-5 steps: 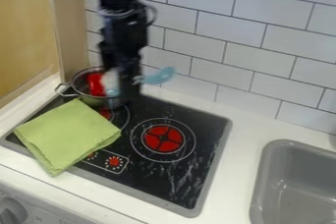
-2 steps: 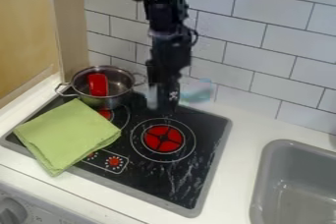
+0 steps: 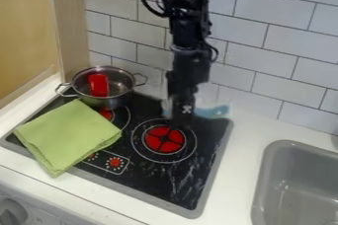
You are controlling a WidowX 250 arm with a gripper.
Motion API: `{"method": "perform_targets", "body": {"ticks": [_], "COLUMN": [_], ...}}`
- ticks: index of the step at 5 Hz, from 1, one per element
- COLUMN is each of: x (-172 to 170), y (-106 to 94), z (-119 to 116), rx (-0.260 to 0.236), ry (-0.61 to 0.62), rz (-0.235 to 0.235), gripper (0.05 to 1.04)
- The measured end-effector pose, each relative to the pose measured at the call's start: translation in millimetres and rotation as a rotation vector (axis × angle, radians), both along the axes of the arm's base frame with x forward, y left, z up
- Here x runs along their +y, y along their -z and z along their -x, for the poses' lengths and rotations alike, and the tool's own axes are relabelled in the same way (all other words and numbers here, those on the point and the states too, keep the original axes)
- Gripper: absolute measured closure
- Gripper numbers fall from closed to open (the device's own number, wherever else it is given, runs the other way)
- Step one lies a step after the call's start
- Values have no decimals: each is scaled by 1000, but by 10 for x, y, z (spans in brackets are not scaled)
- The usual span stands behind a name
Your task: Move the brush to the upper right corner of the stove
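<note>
One brush (image 3: pixel 214 112), light blue, right of centre in the frame, at the stove's upper right corner area; its wide end sticks out to the right of the gripper (image 3: pixel 182 122), a bit of blue on the left too. Gripper hangs down closed on the brush, narrow gap only, exact width too blurred to call. Can't tell if the brush touches the stove (image 3: pixel 148 172) or sits just above it. One black stove, two red burners: one full (image 3: pixel 164 139), just below the gripper, one partly hidden (image 3: pixel 105 114) by pot and cloth. Two red knobs printed near its lower edge, one (image 3: pixel 115 162) in full, the other half under the cloth. One metal pot (image 3: pixel 104 102), two handles, upper left of the stove, one red item (image 3: pixel 98 85) inside. One folded green cloth (image 3: pixel 68 134) over the stove's left side. One grey sink (image 3: pixel 285 146) in the bench (image 3: pixel 249 121), lower right.
</note>
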State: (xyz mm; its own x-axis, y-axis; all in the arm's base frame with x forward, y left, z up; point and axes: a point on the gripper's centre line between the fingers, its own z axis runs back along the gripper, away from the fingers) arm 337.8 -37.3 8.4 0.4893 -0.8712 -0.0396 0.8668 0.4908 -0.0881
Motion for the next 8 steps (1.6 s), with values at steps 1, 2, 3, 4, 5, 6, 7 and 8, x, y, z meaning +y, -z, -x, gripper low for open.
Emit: {"method": "perform_targets", "body": {"ticks": [1, 2, 3, 4, 5, 6, 7, 8], "x": [-22, -4, 13, -13, -6, -38, -14, 16], "y": [12, 4, 1, 1, 0, -143, -401, -673], "z": [-13, -34, -19, -14, -10, -39, -35, 17], "rx": [-1, -10, 2, 6, 9, -25, -68, -125], "ry": [24, 29, 8, -6, -17, -9, -11, 2], "rz": [-12, -24, -37, -18, -24, 10, 30, 46], "gripper": [327, 255, 66, 76, 85, 85, 85, 85]}}
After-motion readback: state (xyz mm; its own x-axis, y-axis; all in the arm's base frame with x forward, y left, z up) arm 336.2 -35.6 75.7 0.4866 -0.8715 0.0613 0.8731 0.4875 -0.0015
